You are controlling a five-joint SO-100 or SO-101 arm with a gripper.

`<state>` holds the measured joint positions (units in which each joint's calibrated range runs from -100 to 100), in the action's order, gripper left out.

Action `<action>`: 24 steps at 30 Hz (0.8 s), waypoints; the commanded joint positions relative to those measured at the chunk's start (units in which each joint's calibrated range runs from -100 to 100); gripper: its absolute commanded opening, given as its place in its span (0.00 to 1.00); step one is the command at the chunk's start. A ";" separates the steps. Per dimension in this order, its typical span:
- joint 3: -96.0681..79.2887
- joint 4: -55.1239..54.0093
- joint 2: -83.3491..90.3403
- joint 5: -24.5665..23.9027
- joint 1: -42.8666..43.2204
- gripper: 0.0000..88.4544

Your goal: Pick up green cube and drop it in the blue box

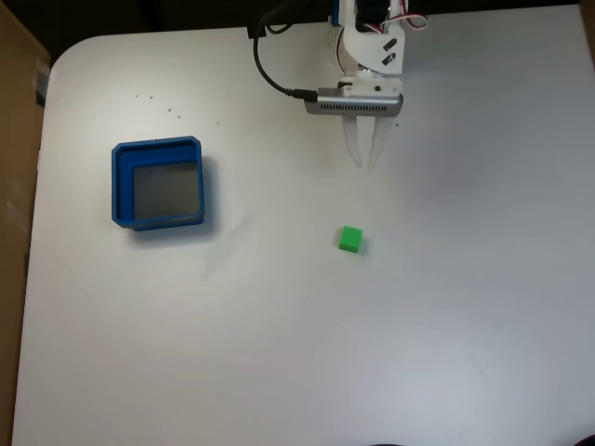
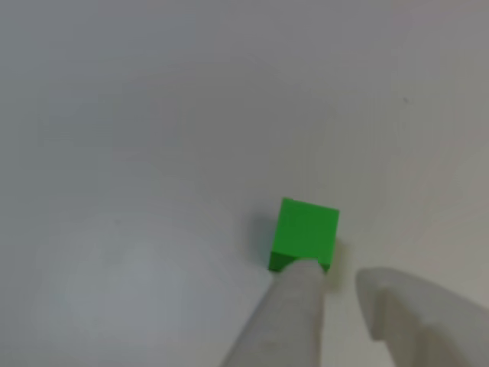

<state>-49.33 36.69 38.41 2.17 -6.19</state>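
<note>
From the fixed view I see the gripper (image 1: 364, 160) hanging near the top centre of the white table (image 1: 446, 307), its 2 pale fingers pointing down the picture with only a thin gap between their tips. It holds nothing and touches nothing that I can make out. A black cable (image 1: 270, 70) loops from the arm to the grey camera module (image 1: 354, 101) mounted across the wrist.

The green cube (image 1: 350, 240) sits on the table below the fingertips in this view, apart from them and slightly to the left of their line. The blue box (image 1: 159, 183) lies well apart to the left, its grey floor bare, its thick walls upright.

In the other view the 2 fingers (image 2: 286, 321) rise from the bottom edge with a narrow opening between them. The green cube (image 2: 306, 229) rests just beyond the left fingertip, which overlaps the cube's lower edge in the picture; I cannot tell from this angle whether it touches.
</note>
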 commanded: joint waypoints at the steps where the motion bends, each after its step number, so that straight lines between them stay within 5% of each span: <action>1: 9.31 -0.47 -7.28 -0.10 -0.24 0.01; 14: 41.02 23.75 -32.94 -0.10 -0.17 0.01; 24: 58.45 25.73 -48.06 -0.15 -1.69 0.01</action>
<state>3.04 62.36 -8.53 2.17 -6.76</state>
